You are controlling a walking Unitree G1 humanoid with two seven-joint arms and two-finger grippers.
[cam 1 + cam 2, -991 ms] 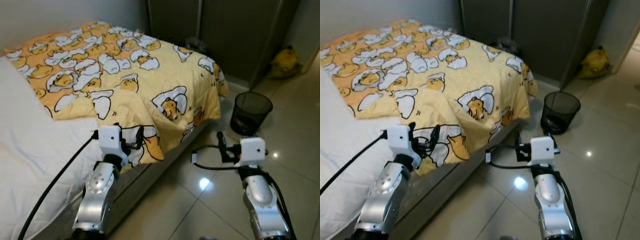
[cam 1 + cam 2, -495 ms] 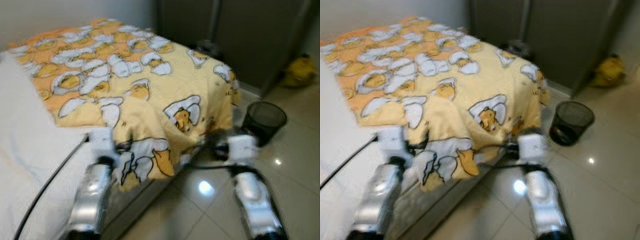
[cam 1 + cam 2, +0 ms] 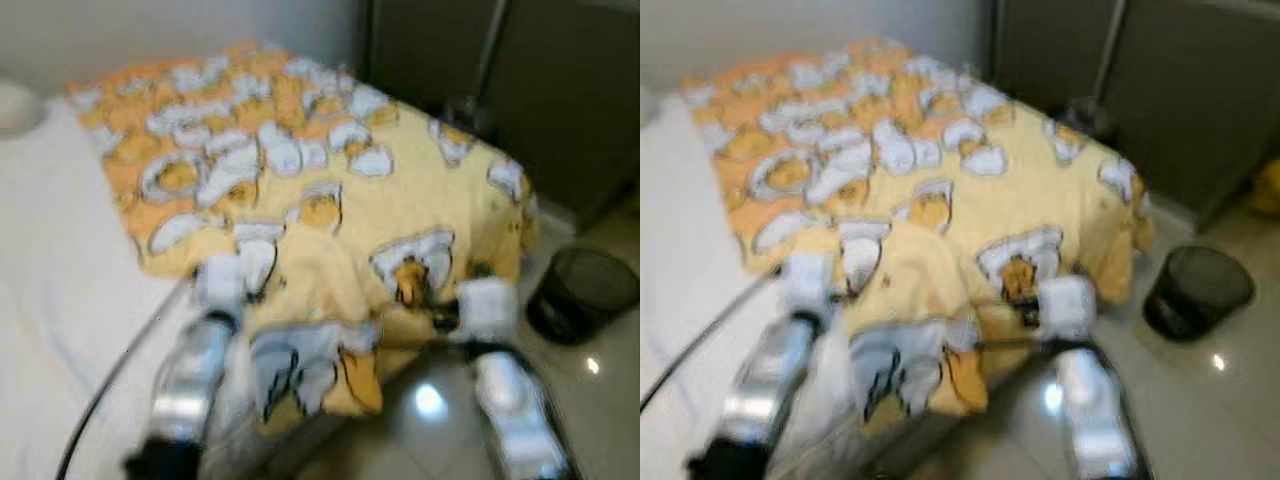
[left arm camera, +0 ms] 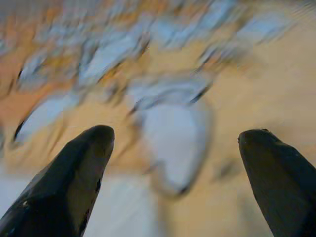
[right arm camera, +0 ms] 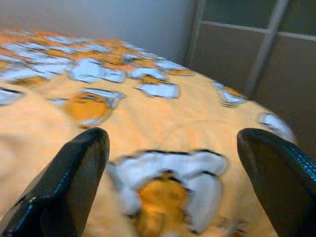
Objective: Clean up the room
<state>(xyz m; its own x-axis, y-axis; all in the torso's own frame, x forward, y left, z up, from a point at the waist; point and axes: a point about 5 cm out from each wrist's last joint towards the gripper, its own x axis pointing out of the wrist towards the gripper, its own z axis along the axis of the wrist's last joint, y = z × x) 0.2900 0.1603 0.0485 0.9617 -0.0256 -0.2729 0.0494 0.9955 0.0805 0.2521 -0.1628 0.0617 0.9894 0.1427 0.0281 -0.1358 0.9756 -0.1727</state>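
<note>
While the head views are smeared by motion, the scene reads well enough: a yellow blanket [image 3: 330, 200] printed with white-and-orange cartoon figures lies rumpled over the foot half of the bed [image 3: 60, 260], its near corner folded back on itself and drooping over the bed's edge toward the tiled floor [image 3: 600, 400]. Both arms are raised toward that loose edge. The left tool [image 4: 173, 148] has its two black fingers spread wide, with the blanket's print directly ahead between them and nothing pinched. The right tool [image 5: 173, 148] is likewise spread apart, facing the blanket's hanging side just beside the corner fold, and holds nothing. A dark mesh wastebasket [image 3: 585, 295] stands on the floor near the bed's foot, well apart from both tools, with dark wardrobe doors [image 3: 560, 90] behind it. Judging by this, the step in hand is the approach to tidying the bedding, probably straightening or folding the blanket, though the blur makes it hard to say whether either tool touches the cloth yet. The next move calls for each tool to reach the edge, pinch a single layer near the corners, and draw it flat without dragging the white sheet along.
</note>
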